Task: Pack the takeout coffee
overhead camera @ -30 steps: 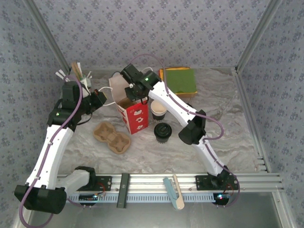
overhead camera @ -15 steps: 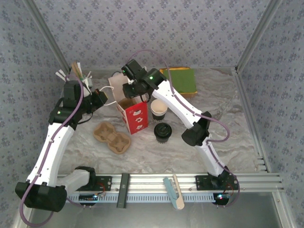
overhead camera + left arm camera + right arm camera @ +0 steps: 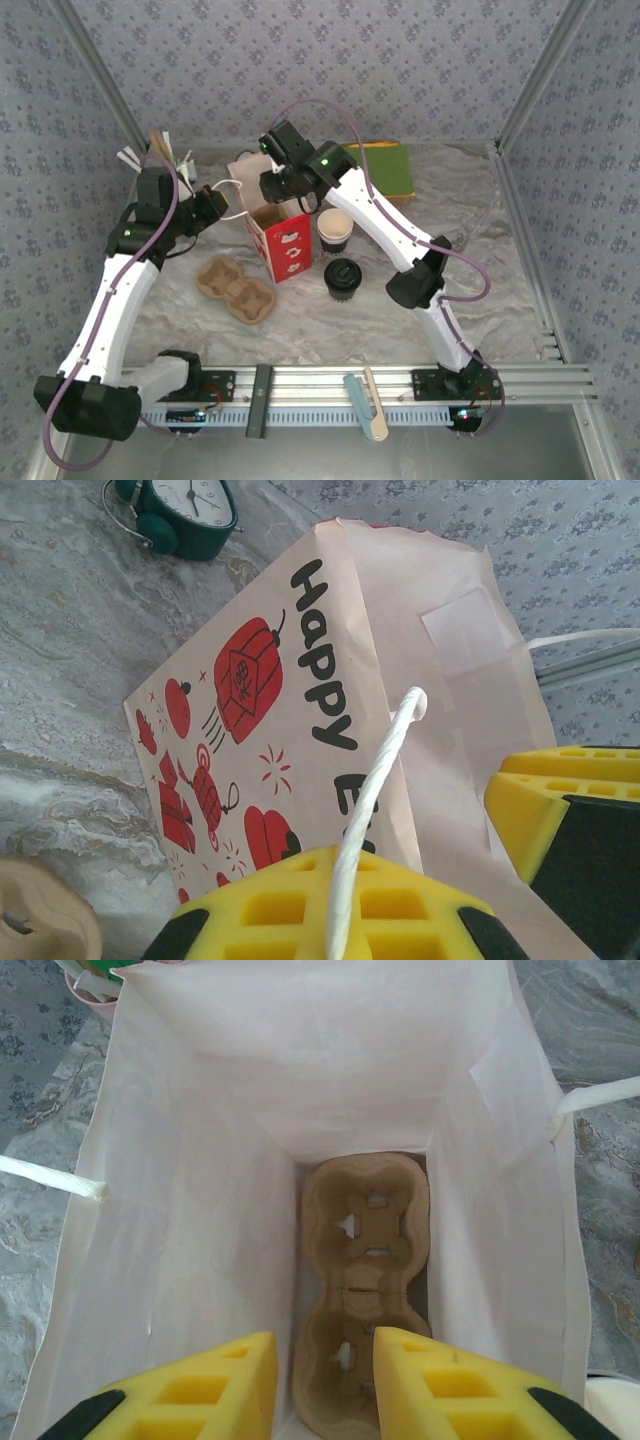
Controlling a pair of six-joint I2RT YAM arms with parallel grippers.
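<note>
We see left pincer (image 3: 212,205) pinched tight on bag handle (image 3: 375,790). Right pincer (image 3: 325,1380) a bit apart, holding nothing, over bag (image 3: 200,1210). Open cup (image 3: 334,229), lidded cup (image 3: 343,277) stand on table (image 3: 480,260), just right of bag.

The bag (image 3: 200,1160) is matt paper, the carrier (image 3: 365,1220) rough pulp, the right tool's pads (image 3: 215,1390) moulded plastic.

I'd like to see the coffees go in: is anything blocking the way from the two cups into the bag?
Only the right gripper, hanging over the open bag. Inside, a cardboard carrier lies flat on the bottom. The open cup and the lidded cup stand beside the bag.
</note>
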